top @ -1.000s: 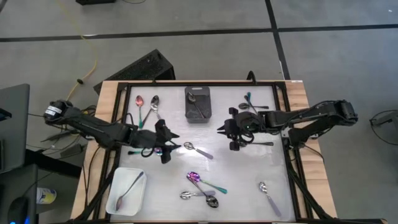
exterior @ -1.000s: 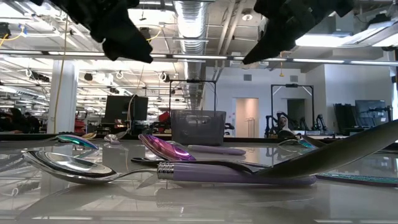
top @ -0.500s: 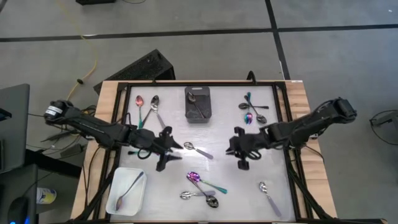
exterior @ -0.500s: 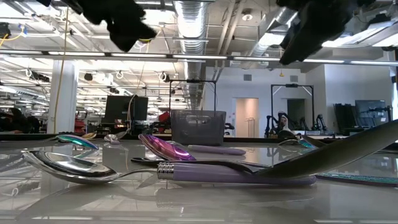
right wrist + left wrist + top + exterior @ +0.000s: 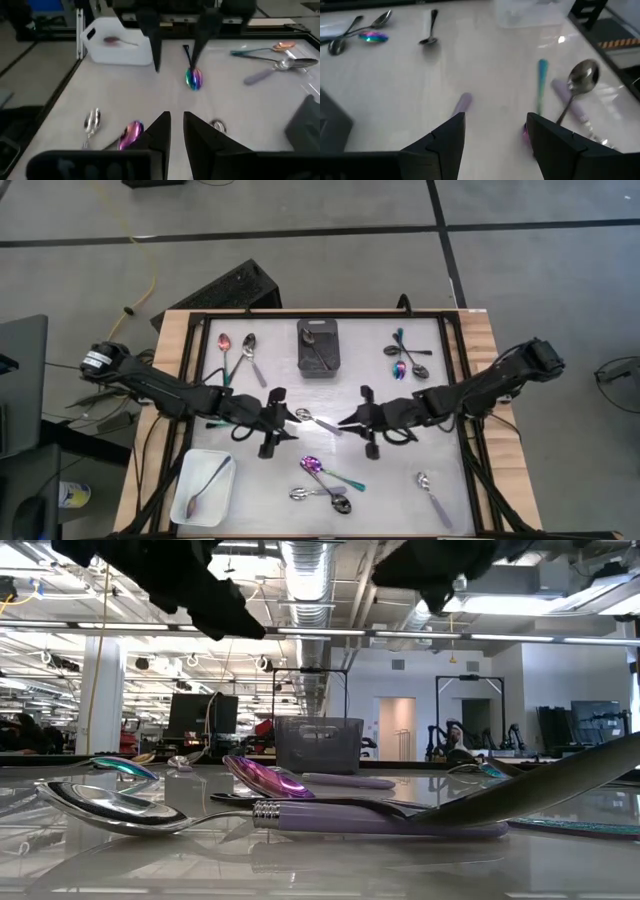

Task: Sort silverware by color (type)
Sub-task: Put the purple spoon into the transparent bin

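Iridescent purple-teal spoon point(image 5: 194, 79), silver spoon point(image 5: 318, 421), black bin point(image 5: 319, 349), white tray point(image 5: 186, 481), dark tools

One camera looks straight down on the counter point(image 5: 390, 470). Another sits level at its surface. Each wrist camera faces the other across the spoons.

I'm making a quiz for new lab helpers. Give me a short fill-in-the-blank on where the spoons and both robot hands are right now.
The white tray at the table's near left corner holds ____ spoon.
The small black bin sits at the table's far edge and holds one ____.
The left hand has its fingers ____.
Both hands meet over the table's ____, the right hand facing the left.

Missing words: one; spoon; open; middle
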Controlling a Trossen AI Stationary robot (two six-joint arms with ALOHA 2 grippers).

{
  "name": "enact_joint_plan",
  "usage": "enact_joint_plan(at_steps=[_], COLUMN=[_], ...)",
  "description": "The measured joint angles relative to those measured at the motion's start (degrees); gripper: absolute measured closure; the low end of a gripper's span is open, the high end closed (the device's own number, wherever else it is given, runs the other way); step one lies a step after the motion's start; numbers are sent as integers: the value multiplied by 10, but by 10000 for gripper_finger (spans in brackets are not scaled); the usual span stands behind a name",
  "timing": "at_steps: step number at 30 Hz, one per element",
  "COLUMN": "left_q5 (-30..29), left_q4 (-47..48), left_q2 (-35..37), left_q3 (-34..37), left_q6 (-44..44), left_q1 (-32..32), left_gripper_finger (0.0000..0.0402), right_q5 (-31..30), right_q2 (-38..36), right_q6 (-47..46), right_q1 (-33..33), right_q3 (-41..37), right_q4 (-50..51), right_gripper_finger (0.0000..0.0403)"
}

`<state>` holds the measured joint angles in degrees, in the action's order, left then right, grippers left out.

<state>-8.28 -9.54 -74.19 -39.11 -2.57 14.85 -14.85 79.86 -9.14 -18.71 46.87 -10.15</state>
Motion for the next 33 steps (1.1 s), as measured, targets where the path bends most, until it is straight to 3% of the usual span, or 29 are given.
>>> enact_joint_plan(at_steps=[9, 21, 33], left_q5=[-1, 4, 4], left_q4=[63, 60, 57], left_q2=[20, 20, 20], left_q3=[0, 0, 0], left_q6=[-1, 15, 36], left_q1=[-14, -14, -23], left_gripper_finger=[205, 205, 205], right_q5=[-4, -1, -53], right_q2=[160, 278, 351], right_q6=[-58, -85, -143], right_q1=[44, 91, 66], right_q3=[68, 164, 166], right_q4=[-17, 133, 92], right_gripper_finger=[308, 153, 143])
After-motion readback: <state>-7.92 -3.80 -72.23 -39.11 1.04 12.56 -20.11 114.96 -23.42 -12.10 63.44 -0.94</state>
